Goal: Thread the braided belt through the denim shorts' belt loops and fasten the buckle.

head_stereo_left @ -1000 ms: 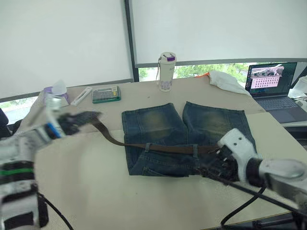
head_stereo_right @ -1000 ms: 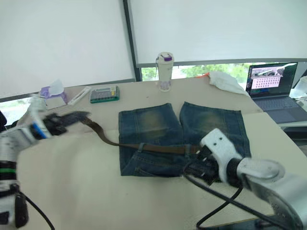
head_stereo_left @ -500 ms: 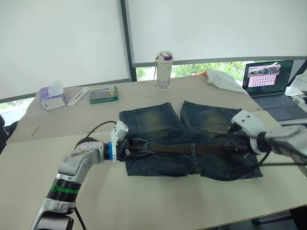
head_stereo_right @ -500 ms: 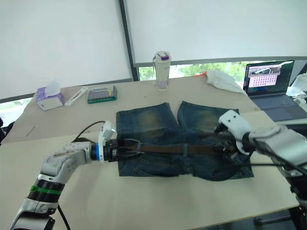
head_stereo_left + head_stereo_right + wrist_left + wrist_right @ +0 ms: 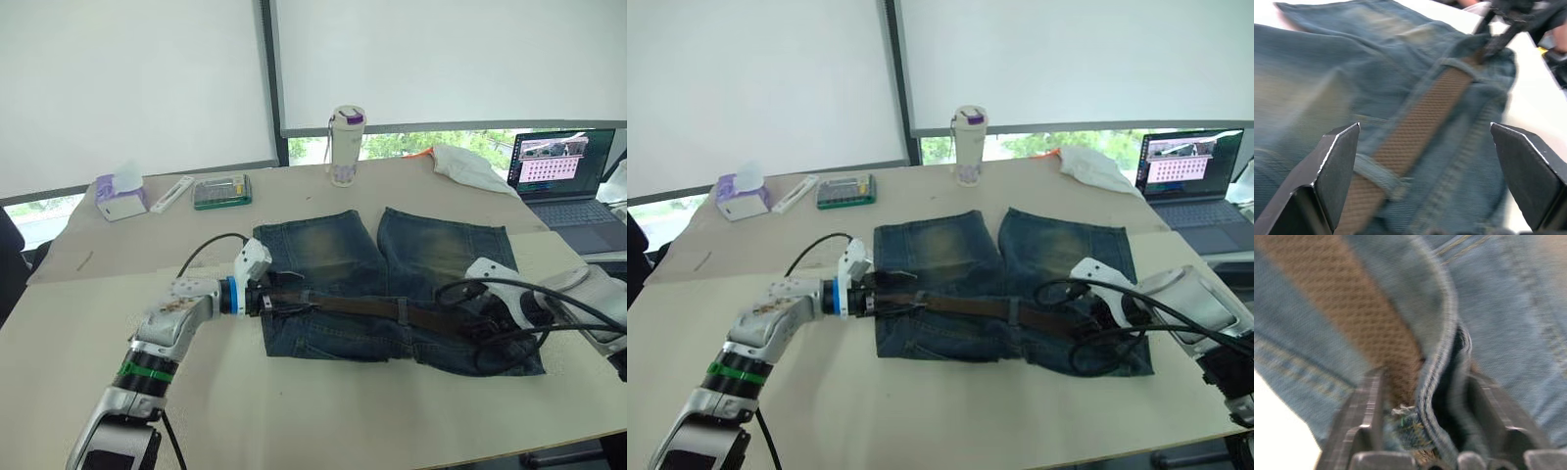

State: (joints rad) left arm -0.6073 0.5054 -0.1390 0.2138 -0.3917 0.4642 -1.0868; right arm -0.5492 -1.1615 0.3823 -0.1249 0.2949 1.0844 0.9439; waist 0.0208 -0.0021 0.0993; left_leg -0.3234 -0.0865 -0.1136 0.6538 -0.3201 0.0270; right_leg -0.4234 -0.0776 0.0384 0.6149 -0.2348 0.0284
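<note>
The denim shorts [image 5: 338, 250] lie flat on the table, waistband toward me. The braided belt [image 5: 367, 307] runs along the waistband under a belt loop [image 5: 1456, 65] and another belt loop [image 5: 1378, 175]. At the waistband's left end my left gripper [image 5: 298, 300] stands open, with the belt [image 5: 1415, 127] lying between its wide-spread fingers [image 5: 1339, 161]. My right gripper [image 5: 474, 320] is at the right end, its fingers [image 5: 1370, 406] closed in on the belt [image 5: 1376, 328] and a fold of the waistband edge [image 5: 1442, 362]. The buckle is hidden.
Black cables [image 5: 509, 338] loop over the shorts' right side. At the back stand a bottle [image 5: 345, 147], a green box [image 5: 219, 191], a tissue box [image 5: 120, 191], a white cloth [image 5: 470, 166] and an open laptop [image 5: 563, 176]. The table's front edge is near.
My left arm swung in from the far left to the waistband's left end and stayed open. My right gripper dropped onto the belt at the right end and closed.
</note>
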